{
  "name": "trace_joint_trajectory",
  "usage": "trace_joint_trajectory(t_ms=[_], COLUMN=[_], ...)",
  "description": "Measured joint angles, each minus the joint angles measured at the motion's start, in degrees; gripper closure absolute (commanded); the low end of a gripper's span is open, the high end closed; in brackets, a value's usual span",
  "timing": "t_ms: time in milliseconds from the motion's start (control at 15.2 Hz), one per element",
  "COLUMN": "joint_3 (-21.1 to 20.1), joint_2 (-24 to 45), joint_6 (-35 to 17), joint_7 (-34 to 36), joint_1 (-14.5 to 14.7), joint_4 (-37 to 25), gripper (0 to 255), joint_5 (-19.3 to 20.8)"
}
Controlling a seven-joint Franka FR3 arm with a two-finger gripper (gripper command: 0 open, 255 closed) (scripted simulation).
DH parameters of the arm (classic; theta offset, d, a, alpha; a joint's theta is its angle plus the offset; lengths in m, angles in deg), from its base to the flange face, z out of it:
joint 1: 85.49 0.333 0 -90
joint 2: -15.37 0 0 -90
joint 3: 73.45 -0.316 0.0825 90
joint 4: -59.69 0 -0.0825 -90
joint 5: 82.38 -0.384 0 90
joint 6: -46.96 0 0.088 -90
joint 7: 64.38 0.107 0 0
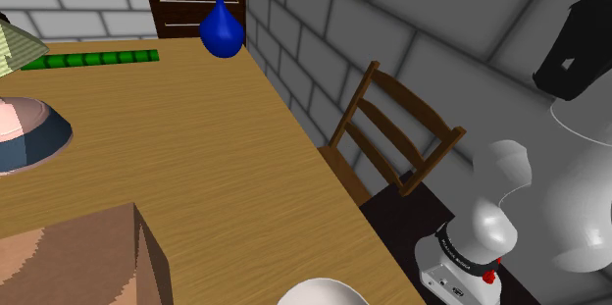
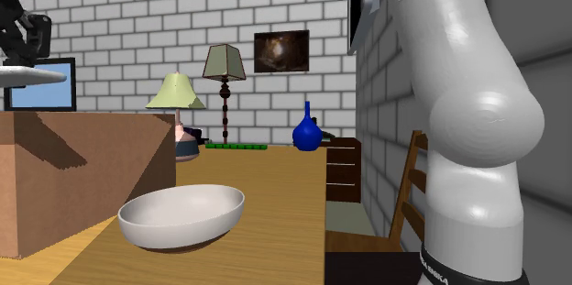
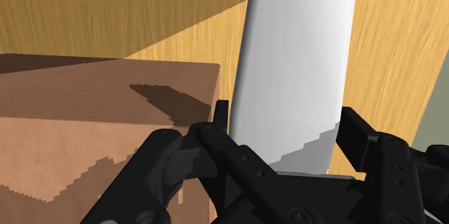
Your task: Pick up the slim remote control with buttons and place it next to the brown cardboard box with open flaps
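The remote [image 3: 298, 50] is drawn as a plain white slab, long, slim and smooth, and I can make out no buttons on the face seen from the wrist. It is clasped between the 2 black fingers of the gripper [image 3: 284, 118], which press on its long edges near 1 end, so the rest juts forward past the fingertips. In the second exterior view it hangs flat in the air, above the level of the box top.

So the pick looks done and the carry is the step in hand. Just to one side of the remote and below it is the brown box [image 3: 86, 107], matte and flat-sided, with sharp corners and a dark wedge of shadow across its top (I cannot tell how its flaps stand). Past the box edge, under the remote, runs the bare table [image 1: 196, 156], a warm wood with fine straight grain.

The next move, as I judge it, calls for a descent onto that bare strip beside the box, keeping the slab level, then parting the fingers once it rests on the wood. A white bowl [image 2: 183, 214], glossy and round with a shallow curve, stands near the box, so the remote should come down clear of it.

Farther off are a shiny blue vase [image 1: 223, 28] with a thin neck and a slatted dark wooden chair [image 1: 392, 127].
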Motion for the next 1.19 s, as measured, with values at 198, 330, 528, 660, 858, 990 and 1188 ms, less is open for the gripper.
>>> trace_joint_trajectory(t_ms=[198,330,528,660,858,990,1188], joint_3=[0.08,0.16,0.28,0.39,0.58,0.68,0.92], joint_2=[-0.09,-0.06,0.09,0.39,0.75,0.86,1.55], joint_6=[-2.31,-3.86,-6.13,-7.59,-9.85,-11.21,-13.05], joint_7=[0.06,0.11,0.29,0.51,0.72,0.81,1.25], joint_1=[-0.32,-0.50,-0.66,-0.65,-0.75,-0.87,-0.69], joint_4=[2.39,3.95,6.12,7.38,9.40,10.70,12.06], gripper=[255,255,255,255,255,255,255], joint_5=[-0.01,0.06,0.24,0.52,0.88,1.04,1.64])
